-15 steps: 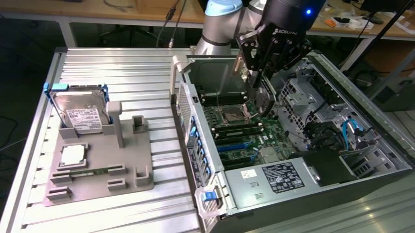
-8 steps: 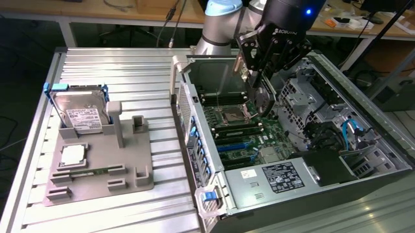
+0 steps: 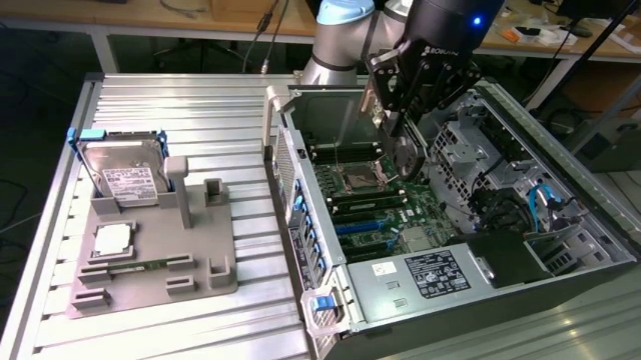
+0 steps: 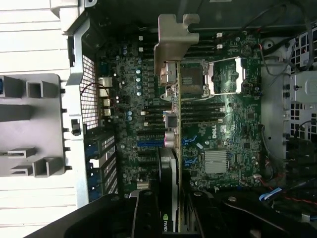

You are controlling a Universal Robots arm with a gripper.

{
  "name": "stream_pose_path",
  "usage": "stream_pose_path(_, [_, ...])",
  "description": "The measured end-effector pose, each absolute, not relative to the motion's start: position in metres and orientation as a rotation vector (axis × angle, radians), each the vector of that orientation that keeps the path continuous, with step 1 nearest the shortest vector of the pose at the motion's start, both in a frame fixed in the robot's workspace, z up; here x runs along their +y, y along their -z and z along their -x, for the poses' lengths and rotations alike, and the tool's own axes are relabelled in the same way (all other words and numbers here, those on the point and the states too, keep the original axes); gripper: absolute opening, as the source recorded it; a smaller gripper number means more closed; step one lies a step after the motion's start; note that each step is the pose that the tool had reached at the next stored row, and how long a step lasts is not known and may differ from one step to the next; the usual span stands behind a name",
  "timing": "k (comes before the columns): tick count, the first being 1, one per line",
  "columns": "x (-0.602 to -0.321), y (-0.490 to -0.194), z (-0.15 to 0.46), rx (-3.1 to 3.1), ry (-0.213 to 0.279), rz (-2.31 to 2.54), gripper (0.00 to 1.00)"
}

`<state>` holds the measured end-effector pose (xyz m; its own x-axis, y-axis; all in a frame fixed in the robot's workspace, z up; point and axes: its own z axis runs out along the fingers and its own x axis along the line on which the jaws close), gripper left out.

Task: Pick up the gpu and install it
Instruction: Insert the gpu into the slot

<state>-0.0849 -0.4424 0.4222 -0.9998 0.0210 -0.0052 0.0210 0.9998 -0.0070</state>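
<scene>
I see the tool pinching the gpu by its edges, jaws pressed onto the card, which hangs on edge inside the open case, above the motherboard and not seated in it. In the wrist view the card's bracket points along the case's rear wall, and the card lines up just beside the socket, over the rows of slots. I can't tell whether its lower edge touches any slot. On the surface, well apart from the case on the exterior view's left, the grey holder carries the hard drive standing upright at its far end and the chip lying flat nearer its middle
</scene>
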Motion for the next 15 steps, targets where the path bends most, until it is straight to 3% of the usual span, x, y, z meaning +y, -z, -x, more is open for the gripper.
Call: stream_pose_path(15, [-0.442,-0.405,0.083,3.099,0.016,0.473,0.27])
